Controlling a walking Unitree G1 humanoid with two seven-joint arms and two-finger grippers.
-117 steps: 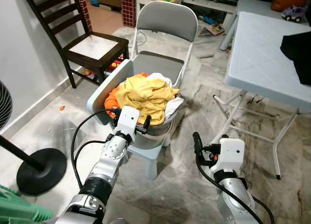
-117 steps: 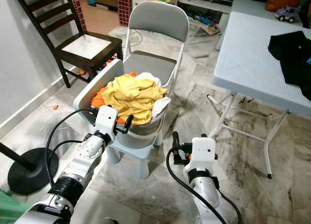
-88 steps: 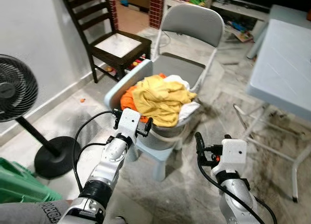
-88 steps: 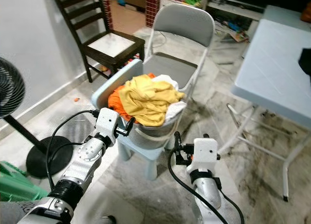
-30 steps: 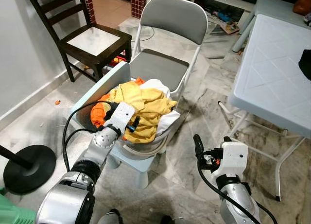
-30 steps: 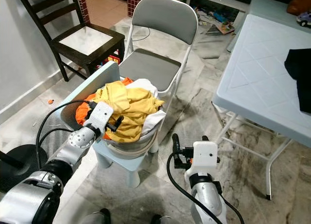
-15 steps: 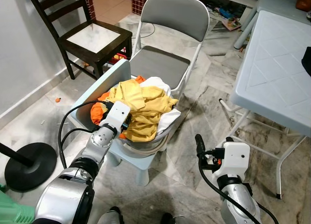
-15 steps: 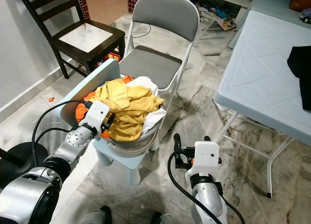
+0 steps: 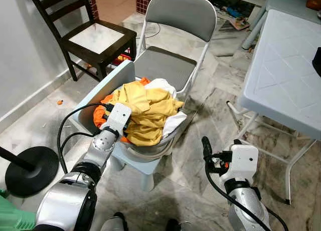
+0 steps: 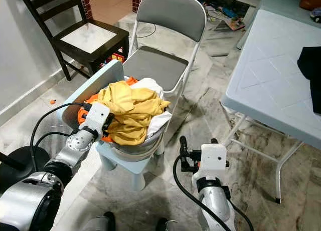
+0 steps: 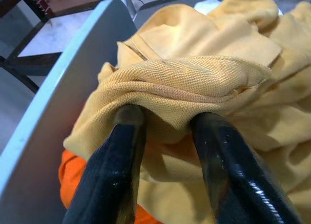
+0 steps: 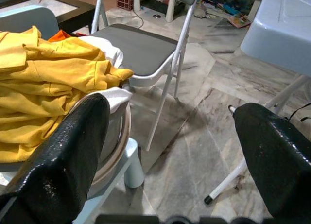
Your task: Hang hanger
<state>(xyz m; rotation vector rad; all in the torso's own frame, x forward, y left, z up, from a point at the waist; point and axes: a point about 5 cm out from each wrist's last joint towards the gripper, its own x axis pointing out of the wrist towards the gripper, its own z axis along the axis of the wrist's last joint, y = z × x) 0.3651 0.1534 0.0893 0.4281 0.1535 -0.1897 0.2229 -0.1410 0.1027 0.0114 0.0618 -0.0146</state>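
Observation:
A heap of laundry fills a grey basin [image 9: 150, 150] that stands on a small pale blue chair [image 9: 103, 88]. A yellow garment [image 9: 143, 108] lies on top, with orange cloth [image 9: 100, 116] and white cloth [image 9: 161, 84] under it. My left gripper [image 9: 128, 127] is pushed into the near side of the heap. In the left wrist view its two black fingers [image 11: 119, 151] stand apart, their tips tucked under a fold of the yellow garment [image 11: 194, 73]. My right gripper [image 9: 218, 143] hangs open over the floor, right of the basin, holding nothing.
A grey folding chair [image 9: 165, 65] stands right behind the basin, a dark wooden chair [image 9: 98, 38] to its left by the wall. A white folding table [image 9: 286, 65] with a black garment [image 10: 311, 60] is on the right. A fan base [image 9: 30, 171] sits at the left.
The camera has swung about and come closer. My left gripper has gone from the basin's front rim into the heap, its fingers now under the yellow fold. The right arm has kept still.

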